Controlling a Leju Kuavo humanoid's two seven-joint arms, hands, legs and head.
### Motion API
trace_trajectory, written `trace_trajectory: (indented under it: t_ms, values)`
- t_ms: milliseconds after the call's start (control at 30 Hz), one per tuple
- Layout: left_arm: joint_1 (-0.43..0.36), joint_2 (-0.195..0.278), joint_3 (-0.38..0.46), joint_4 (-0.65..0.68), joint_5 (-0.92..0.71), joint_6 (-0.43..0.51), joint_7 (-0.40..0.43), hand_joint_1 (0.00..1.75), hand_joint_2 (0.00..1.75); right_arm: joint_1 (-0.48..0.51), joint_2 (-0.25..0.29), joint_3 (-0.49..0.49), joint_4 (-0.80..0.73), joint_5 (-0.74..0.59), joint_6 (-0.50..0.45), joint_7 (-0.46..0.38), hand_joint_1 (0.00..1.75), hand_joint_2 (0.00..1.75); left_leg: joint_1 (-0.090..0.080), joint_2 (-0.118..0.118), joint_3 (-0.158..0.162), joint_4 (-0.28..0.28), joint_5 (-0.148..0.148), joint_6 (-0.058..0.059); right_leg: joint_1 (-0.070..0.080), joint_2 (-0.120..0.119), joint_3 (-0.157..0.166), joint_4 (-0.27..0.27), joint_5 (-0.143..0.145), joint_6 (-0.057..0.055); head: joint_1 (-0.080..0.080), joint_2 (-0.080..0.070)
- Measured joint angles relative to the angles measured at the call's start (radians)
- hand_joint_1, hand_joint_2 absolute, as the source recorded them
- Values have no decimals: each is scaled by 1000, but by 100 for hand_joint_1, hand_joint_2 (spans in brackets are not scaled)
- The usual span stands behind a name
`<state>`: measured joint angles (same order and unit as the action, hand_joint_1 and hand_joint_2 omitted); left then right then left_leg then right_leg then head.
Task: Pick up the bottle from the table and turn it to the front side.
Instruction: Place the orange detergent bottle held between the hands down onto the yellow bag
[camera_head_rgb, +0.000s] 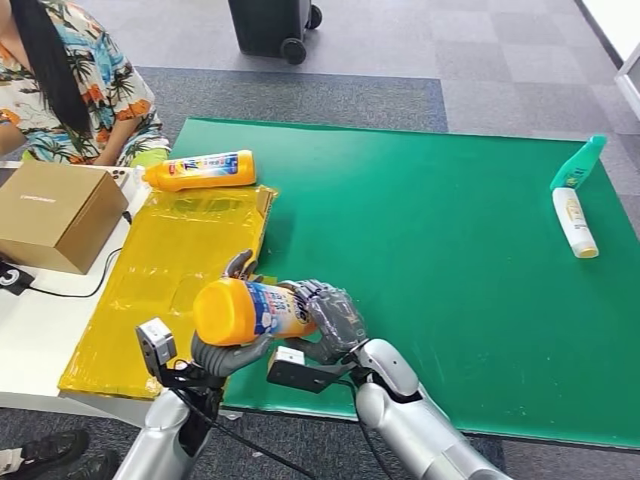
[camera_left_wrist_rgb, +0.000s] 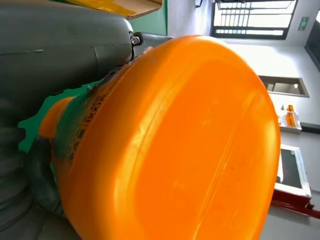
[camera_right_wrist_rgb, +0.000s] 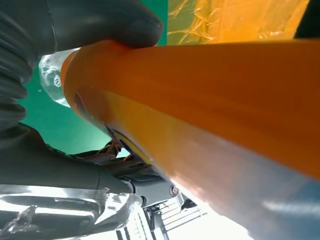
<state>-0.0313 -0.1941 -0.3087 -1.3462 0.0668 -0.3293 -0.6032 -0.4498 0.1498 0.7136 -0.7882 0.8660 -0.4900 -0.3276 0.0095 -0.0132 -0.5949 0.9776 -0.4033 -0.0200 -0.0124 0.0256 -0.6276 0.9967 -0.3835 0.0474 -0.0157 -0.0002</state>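
An orange bottle (camera_head_rgb: 245, 311) with a blue and white label lies sideways in the air above the table's near edge, its flat base toward the left. My left hand (camera_head_rgb: 226, 350) cradles it from below near the base. My right hand (camera_head_rgb: 332, 318) wraps around its neck end. The bottle's orange base (camera_left_wrist_rgb: 181, 145) looms large in the left wrist view, with my left hand (camera_left_wrist_rgb: 45, 55) beside it. In the right wrist view my right hand's thumb (camera_right_wrist_rgb: 94, 22) presses on the orange bottle (camera_right_wrist_rgb: 211, 100).
A second orange bottle (camera_head_rgb: 202, 170) lies at the far edge of a yellow plastic sheet (camera_head_rgb: 166, 270). The green mat (camera_head_rgb: 453, 250) carries a teal bottle (camera_head_rgb: 579, 163) and a white bottle (camera_head_rgb: 575, 222) at far right. A cardboard box (camera_head_rgb: 56, 213) and a seated person (camera_head_rgb: 68, 80) are left.
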Motion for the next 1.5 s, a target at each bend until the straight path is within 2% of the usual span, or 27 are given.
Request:
trace_trajectory:
  t_ms: [133,167,267,300,1233,1267,1367,1400,1500]
  values:
    - [2,5,-9,0,-18,0,-2,0,175,-23,-1,26,34,21,0,16,175,175,0,0,0,0,0,0,0,0,0,0,0,0,0,0]
    - [3,6,-11,0,-21,0,-2,19,175,-26,-1,30,42,24,0,18,175,175,0,0,0,0,0,0,0,0,0,0,0,0,0,0]
    - [3,8,-14,0,-25,0,-4,150,175,-38,-1,39,64,28,-2,21,175,175,0,0,0,0,0,0,0,0,0,0,0,0,0,0]
    - [4,8,-14,0,-25,0,-4,175,175,-41,-1,41,69,28,-2,21,175,175,0,0,0,0,0,0,0,0,0,0,0,0,0,0]
    - [12,8,-7,-10,-9,15,-24,175,175,-49,1,57,86,26,-23,29,175,175,0,0,0,0,0,0,0,0,0,0,0,0,0,0]
    - [12,8,-7,-13,-15,21,-27,175,175,-48,1,57,86,24,-29,28,160,175,0,0,0,0,0,0,0,0,0,0,0,0,0,0]
    - [14,8,-8,-36,-42,47,-37,175,175,-46,4,56,84,2,-58,17,29,175,0,0,0,0,0,0,0,0,0,0,0,0,0,0]
    - [13,8,-9,-48,-53,61,-38,175,175,-43,7,54,82,-14,-72,9,0,175,0,0,0,0,0,0,0,0,0,0,0,0,0,0]
    - [5,9,-12,-91,-100,136,-39,175,175,-17,16,27,63,-103,-126,-35,0,175,0,0,0,0,0,0,0,0,0,0,0,0,0,0]
